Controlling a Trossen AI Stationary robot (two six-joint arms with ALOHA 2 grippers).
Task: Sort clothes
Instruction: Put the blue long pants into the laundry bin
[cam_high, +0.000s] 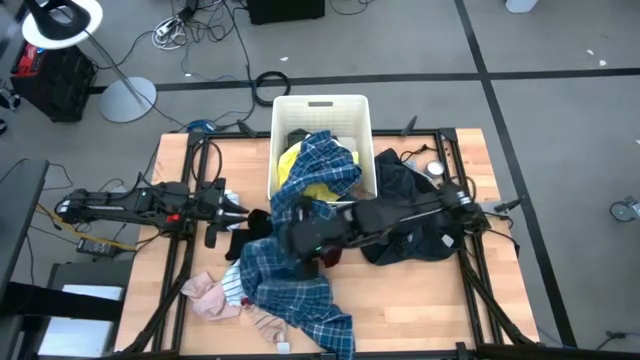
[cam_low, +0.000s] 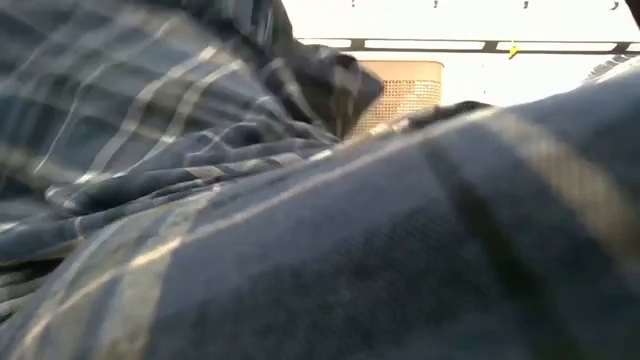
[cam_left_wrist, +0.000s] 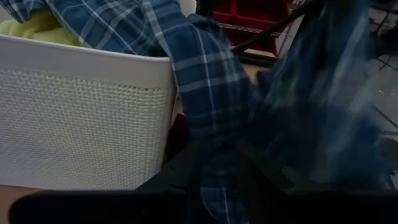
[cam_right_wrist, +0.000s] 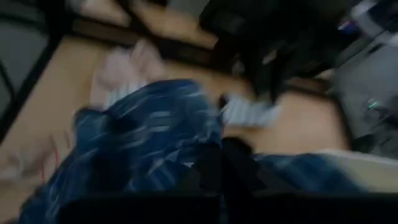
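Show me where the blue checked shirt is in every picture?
High view: blue checked shirt trails from the white basket across the table middle.
Low view: it fills the picture.
Left wrist view: it hangs over the basket's side.
Right wrist view: a blurred heap on the table.
Shared landmark: the white basket.

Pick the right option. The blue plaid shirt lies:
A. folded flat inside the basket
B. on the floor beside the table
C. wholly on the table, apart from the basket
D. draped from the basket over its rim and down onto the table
D: in the high view the blue plaid shirt runs from inside the white basket over its near rim and spreads across the wooden table.
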